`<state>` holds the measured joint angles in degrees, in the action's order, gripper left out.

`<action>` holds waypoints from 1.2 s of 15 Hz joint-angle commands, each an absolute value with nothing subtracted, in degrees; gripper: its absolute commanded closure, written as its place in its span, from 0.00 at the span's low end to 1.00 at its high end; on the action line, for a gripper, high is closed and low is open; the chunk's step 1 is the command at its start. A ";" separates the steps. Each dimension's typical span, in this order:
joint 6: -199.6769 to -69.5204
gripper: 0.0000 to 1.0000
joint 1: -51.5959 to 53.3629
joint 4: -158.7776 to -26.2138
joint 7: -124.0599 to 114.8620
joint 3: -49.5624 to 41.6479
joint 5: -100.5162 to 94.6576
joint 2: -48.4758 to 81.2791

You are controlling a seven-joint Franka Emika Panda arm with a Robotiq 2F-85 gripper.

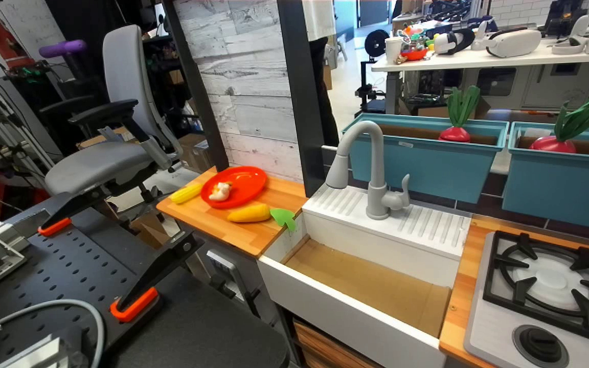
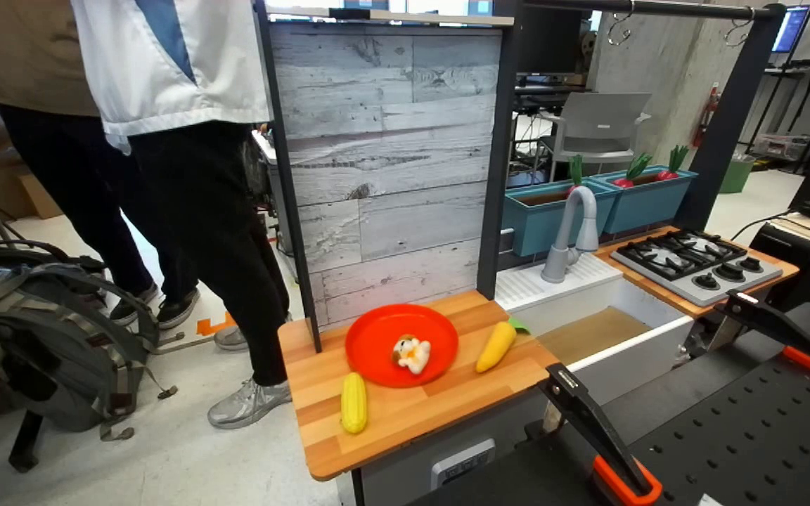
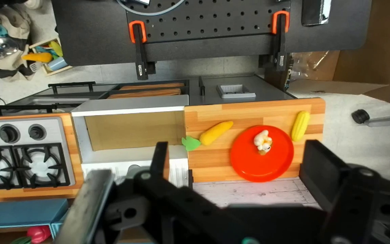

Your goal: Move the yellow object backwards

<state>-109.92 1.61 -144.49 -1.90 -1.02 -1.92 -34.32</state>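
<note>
An elongated yellow-orange toy vegetable (image 3: 216,132) with a green leafy top (image 3: 191,143) lies on the wooden counter (image 3: 212,172), its leaf reaching over the sink edge. This yellow-orange piece also shows in both exterior views (image 1: 250,213) (image 2: 496,346). A brighter yellow toy corn cob (image 3: 300,125) lies at the counter's other end, close to the red plate; it shows in both exterior views (image 1: 187,193) (image 2: 354,403). My gripper (image 3: 238,143) is open and empty, high above the counter, its fingers wide apart in the wrist view. It is out of view in both exterior views.
The red plate (image 3: 249,166) holds a small white toy (image 3: 262,141) and lies between the two yellow pieces. A white-grey wall panel (image 2: 391,154) with dark posts stands behind the counter. The sink (image 1: 356,317) with a grey faucet (image 1: 376,168) adjoins it. Black clamps (image 2: 598,429) stand along the front table.
</note>
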 commanded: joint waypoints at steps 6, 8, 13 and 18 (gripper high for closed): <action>-131.99 0.00 -2.35 -147.47 -10.42 0.48 -2.95 -26.04; -138.82 0.00 -3.81 -148.59 -13.29 1.15 -4.24 -21.91; -153.32 0.00 -6.13 -149.11 -18.94 1.58 -7.29 -10.04; -162.44 0.00 -2.95 -146.89 -13.02 -0.43 3.15 3.36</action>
